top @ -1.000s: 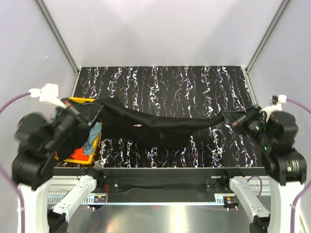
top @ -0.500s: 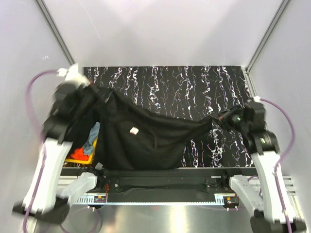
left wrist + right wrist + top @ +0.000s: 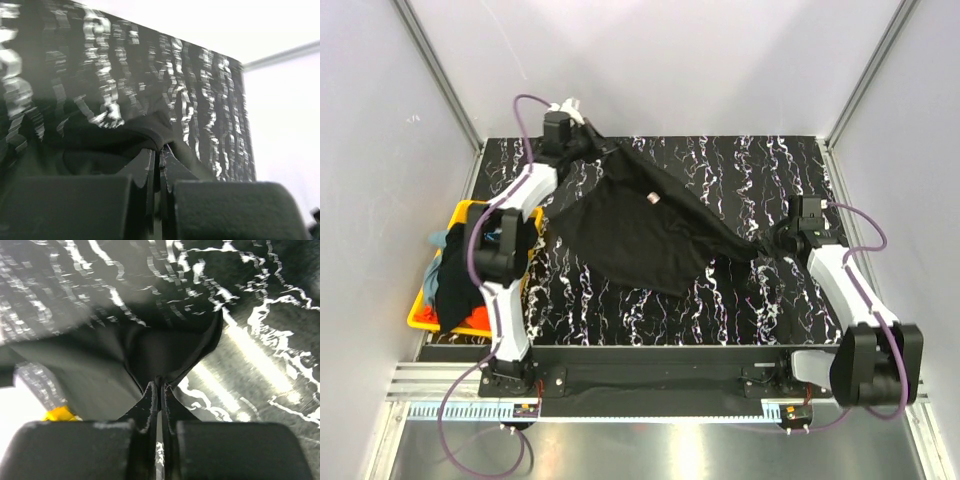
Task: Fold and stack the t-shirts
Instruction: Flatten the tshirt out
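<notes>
A plain black t-shirt point(image 3: 640, 230) is stretched across the patterned table between my two grippers. Its middle sags and lies spread on the table. My left gripper point(image 3: 594, 140) is at the back edge of the table, left of the middle, shut on one edge of the shirt. In the left wrist view the left gripper point(image 3: 159, 150) pinches the black cloth point(image 3: 110, 145). My right gripper point(image 3: 780, 240) is at the right, low over the table, shut on the other end. The right wrist view shows the right gripper point(image 3: 160, 385) clamping a bunched fold of the shirt point(image 3: 165, 350).
A yellow bin point(image 3: 470, 208) stands at the table's left edge. It holds more shirts: a dark one point(image 3: 455, 280), a grey-blue one point(image 3: 438, 240) and an orange-red one point(image 3: 450, 322). Grey walls and metal posts close in the table. A corner of the bin point(image 3: 60, 414) shows in the right wrist view.
Both arms have swung from near the camera out over the table. The left gripper carried its shirt edge to the back and rightward. The shirt, hanging before, now lies partly spread.
</notes>
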